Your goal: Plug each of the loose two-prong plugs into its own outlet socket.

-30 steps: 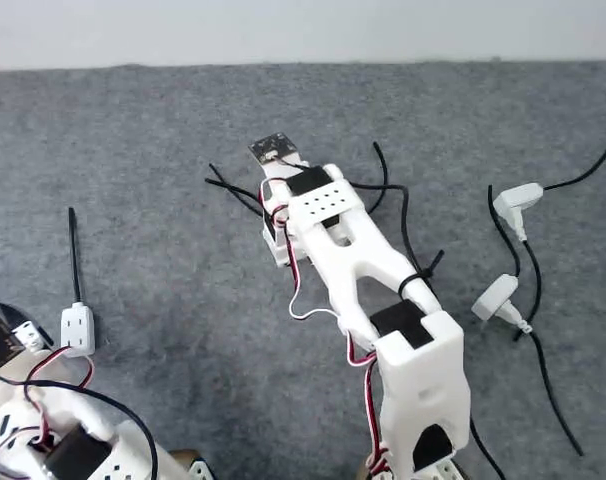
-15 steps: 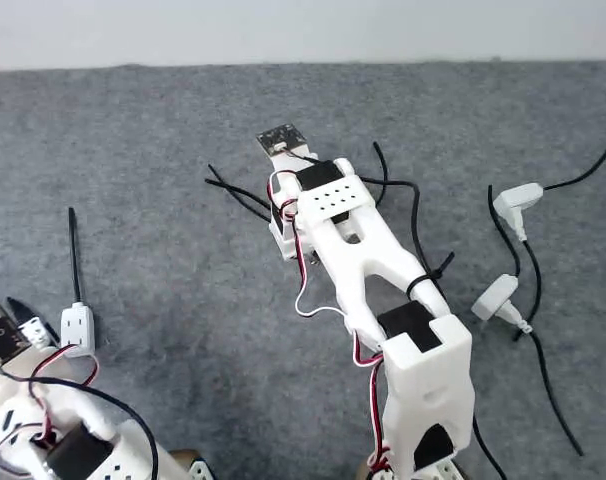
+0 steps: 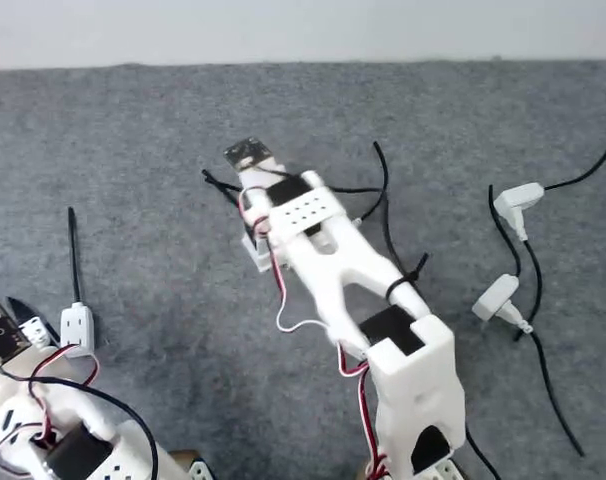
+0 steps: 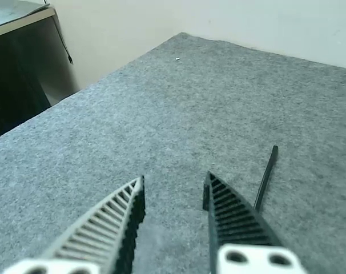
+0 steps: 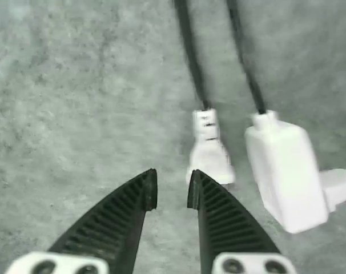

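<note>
- Judged risk: the right gripper (image 5: pixel 172 181) is beside the small white plug (image 5: pixel 210 149), not around it, so closing here could push the plug aside or catch its black cord (image 5: pixel 188 51)
- The white socket block (image 5: pixel 284 171) lies just beside the plug and could get knocked askew
- The right jaws are parted only narrowly and hold nothing; I cannot tell if one tip touches the plug
- The left gripper (image 4: pixel 174 187) is spread wider and empty over the grey carpet (image 4: pixel 161 97)

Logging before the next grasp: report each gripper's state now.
Left gripper: open, holding nothing.
Right gripper: open only narrowly, holding nothing.
</note>
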`<state>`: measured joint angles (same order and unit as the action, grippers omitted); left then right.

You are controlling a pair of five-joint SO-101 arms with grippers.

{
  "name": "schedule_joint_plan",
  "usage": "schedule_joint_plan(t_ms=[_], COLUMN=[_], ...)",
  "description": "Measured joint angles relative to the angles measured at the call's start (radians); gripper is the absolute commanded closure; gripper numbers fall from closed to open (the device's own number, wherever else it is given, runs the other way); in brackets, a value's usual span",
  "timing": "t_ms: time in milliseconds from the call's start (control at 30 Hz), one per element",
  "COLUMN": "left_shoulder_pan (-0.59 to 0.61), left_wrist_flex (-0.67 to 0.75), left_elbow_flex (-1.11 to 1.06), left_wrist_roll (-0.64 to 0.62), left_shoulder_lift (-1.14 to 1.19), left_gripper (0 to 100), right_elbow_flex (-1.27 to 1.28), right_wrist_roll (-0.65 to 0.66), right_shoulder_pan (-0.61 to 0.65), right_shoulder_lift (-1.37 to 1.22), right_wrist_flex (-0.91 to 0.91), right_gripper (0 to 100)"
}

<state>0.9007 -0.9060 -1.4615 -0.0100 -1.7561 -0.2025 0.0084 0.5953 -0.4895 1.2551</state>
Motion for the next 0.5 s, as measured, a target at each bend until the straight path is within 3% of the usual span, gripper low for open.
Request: schedule_joint_plan(t_ms=[500], left_shoulder_pan=[0.000], left_wrist_flex=[0.000], left_elbow_flex=[0.000], left_wrist_roll=[0.000], left_shoulder_lift=[0.000], left_gripper=[84], right_elbow_flex=[0.000], right_wrist_roll=[0.003], right_shoulder_pan=[-0.041], right_shoulder_lift=[0.003], right_wrist_flex=[0.012], right_gripper=[88.9])
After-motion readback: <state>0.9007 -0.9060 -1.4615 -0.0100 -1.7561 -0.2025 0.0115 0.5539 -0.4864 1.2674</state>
